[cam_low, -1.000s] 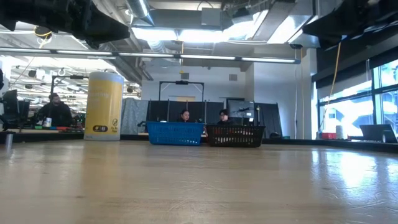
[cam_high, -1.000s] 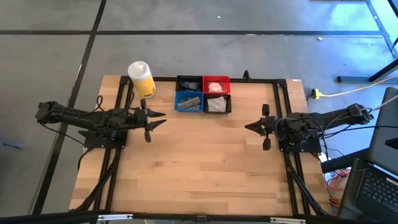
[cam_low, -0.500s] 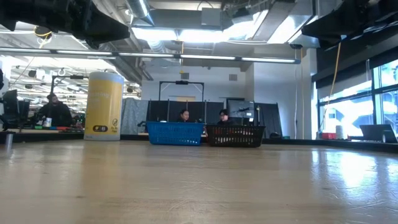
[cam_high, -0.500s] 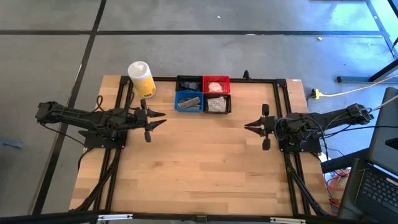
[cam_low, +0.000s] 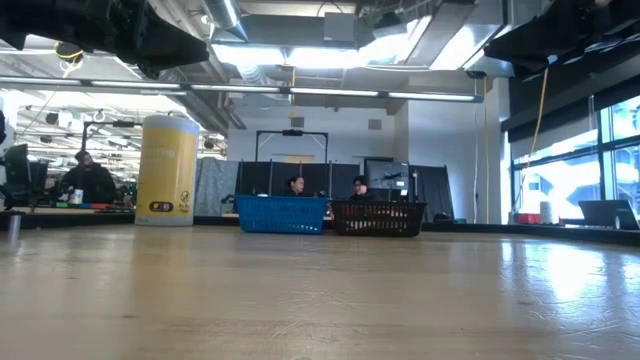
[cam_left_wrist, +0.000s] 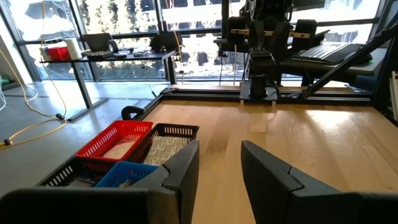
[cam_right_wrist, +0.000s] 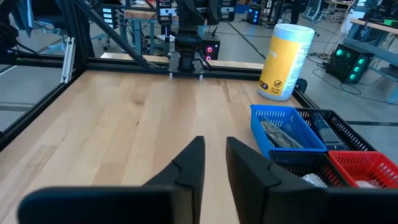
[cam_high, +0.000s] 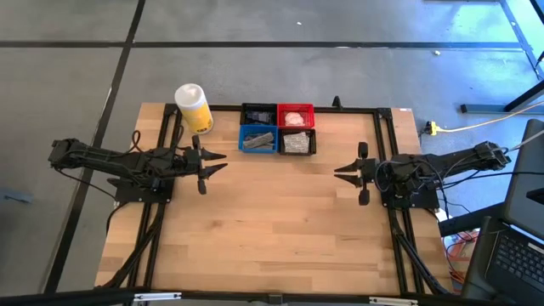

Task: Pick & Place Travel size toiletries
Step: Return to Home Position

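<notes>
Four small bins (cam_high: 278,127) sit in a square block at 12 o'clock on the table (cam_high: 272,238), and all the travel size toiletries (cam_high: 297,143) I can find lie inside them; none loose on the wood that I can see. High view: white wad (cam_high: 293,117) in the red bin (cam_high: 312,116), crinkly packets in the near black bin (cam_high: 315,143) at the red one's 6 o'clock, dark pieces in the blue bin (cam_high: 241,139) and in the far black bin (cam_high: 244,114) at the blue one's 12. The long dark piece (cam_high: 259,138) in the blue bin lies flat, long axis roughly 9-to-3 along the bin, a little skewed; I cannot tell which end is which. Yellow container (cam_high: 193,108) stands at about 10 o'clock of the block, just apart from it. Left gripper (cam_high: 223,161) at 9 o'clock of the table, pointing toward 3, jaws parted, nothing between them. Right gripper (cam_high: 340,172) at 3 o'clock, pointing toward 9, jaws a narrow gap apart, empty; its wrist view shows bare wood between the fingers. My read: sorting looks finished, and the step in hand is parking both arms at home, which they seem close to. The next move calls for little: keep both arms where they are and just open the right jaws a little more, clear of the bins and container, carrying nothing
</notes>
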{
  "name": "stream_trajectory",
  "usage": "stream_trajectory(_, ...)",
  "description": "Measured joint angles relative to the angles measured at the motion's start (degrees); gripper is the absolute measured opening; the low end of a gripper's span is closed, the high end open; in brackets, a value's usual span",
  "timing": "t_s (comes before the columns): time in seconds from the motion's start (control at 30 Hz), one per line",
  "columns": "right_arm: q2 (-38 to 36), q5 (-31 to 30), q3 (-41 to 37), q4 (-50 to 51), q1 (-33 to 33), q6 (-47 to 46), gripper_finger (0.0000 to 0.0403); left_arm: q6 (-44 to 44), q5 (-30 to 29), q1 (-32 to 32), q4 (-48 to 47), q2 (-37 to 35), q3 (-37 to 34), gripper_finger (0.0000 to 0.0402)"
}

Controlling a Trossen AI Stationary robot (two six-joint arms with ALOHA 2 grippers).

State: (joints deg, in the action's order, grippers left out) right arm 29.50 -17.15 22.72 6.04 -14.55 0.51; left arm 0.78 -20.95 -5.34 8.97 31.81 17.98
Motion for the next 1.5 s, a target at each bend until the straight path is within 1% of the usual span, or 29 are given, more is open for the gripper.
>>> stream_trajectory(1.5,0.0,0.0,0.0,0.0,0.0,0.0,0.0139,0.0,0.0,0.0,0.0,0.0,0.0,0.0114)
